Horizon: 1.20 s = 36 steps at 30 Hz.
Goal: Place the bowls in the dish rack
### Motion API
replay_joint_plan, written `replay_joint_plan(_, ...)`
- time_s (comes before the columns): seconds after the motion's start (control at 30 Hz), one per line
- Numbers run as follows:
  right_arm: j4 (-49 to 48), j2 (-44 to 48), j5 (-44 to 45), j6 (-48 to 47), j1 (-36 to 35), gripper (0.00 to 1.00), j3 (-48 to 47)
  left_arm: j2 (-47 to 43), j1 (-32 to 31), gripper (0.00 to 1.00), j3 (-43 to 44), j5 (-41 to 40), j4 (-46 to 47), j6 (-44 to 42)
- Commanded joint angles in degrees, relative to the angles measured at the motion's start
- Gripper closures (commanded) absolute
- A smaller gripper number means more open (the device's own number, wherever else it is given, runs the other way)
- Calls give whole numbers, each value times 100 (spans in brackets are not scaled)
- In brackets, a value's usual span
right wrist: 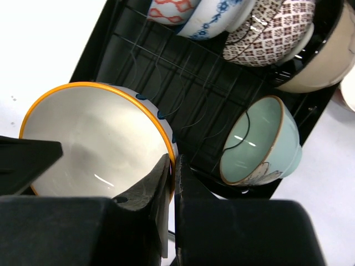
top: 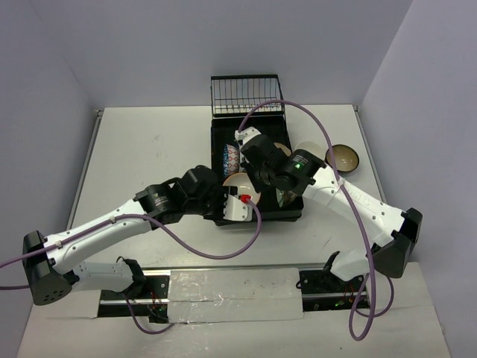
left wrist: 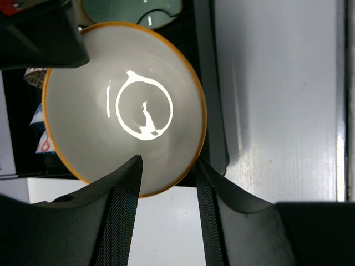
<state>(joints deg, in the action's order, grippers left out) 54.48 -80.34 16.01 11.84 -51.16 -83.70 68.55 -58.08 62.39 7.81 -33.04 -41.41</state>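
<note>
A white bowl with an orange rim (top: 238,185) hangs tilted over the near edge of the black dish rack (top: 292,209). My right gripper (right wrist: 173,160) is shut on this bowl's (right wrist: 89,144) rim. My left gripper (left wrist: 168,160) is open and straddles the opposite rim of the same bowl (left wrist: 122,72), one finger inside and one outside. Inside the rack (right wrist: 155,61) a pale green bowl (right wrist: 260,138) lies on its side. Along the rack's far side lean a red-patterned bowl (right wrist: 169,8), a blue-white bowl (right wrist: 213,14), a brown-patterned bowl (right wrist: 272,27) and a cream bowl with a dark inside (right wrist: 321,55).
An upright black wire basket (top: 246,95) stands at the rack's far end. On the table right of the rack sit a cream bowl (top: 309,151) and a brown bowl (top: 343,158). Both arms cross over the rack's near half.
</note>
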Motion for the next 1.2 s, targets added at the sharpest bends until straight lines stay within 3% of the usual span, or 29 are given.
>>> replay_joint_plan(0.0, -394, 273, -256, -102, -52, 100, -6, 26, 25, 52, 168, 606, -133, -201)
replay_joint_plan(0.43, -368, 361, -230, -199, -61, 100, -6, 255, 25, 63, 221, 572, -344, -289)
replay_joint_plan(0.73, -482, 396, -466, -322, -52, 100, 108, 334, 25, 78, 291, 783, -449, -324)
replay_joint_plan(0.9, -473, 361, -792, -550, -61, 100, 108, 334, 16, 100, 388, 1019, -528, -324)
replay_joint_plan(1.17, -605, 141, -1258, -1051, -26, 100, 275, 238, 16, 100, 608, 1451, -625, -289)
